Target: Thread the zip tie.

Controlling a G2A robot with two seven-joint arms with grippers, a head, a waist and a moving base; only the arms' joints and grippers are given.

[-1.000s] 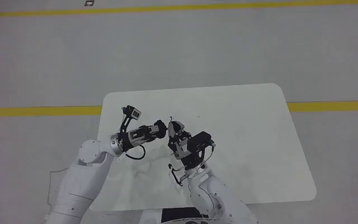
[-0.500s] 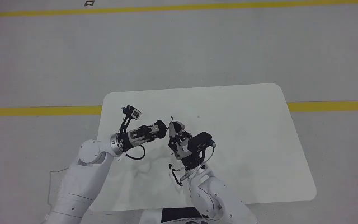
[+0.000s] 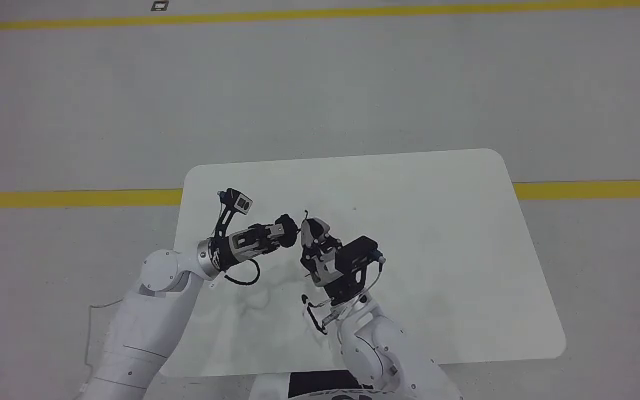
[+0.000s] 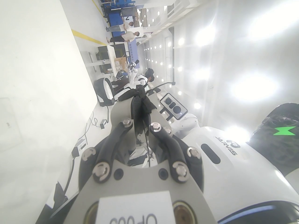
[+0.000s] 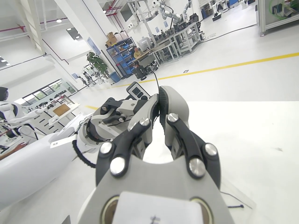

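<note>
A second tie [image 5: 236,206], black like the first, lies flat on the worktop [image 3: 450,250] close under the right arm, toward the near edge.

Above it, the right claw [image 5: 159,104] is raised off the surface over the near-left part of the worktop. It is narrow, its two ribbed pads pressed together on the zip tie [image 5: 156,80], and the thin black strand stands up out of the fingertips.

Just beside it, on the side of the left edge, the left claw [image 3: 288,228] comes in level, tip to tip with the right one in the top view. Its own wrist view shows its fingers [image 4: 134,108] drawn narrow too, dark pads closed together on the tie, with a fine black strand running back between them toward the wrist. The tie is thus held in the air between the two claws, clear of the worktop.

Beyond the claws the worktop runs white to its rounded far corners. Past the far edge is pale floor with a yellow line [image 3: 300,16].
</note>
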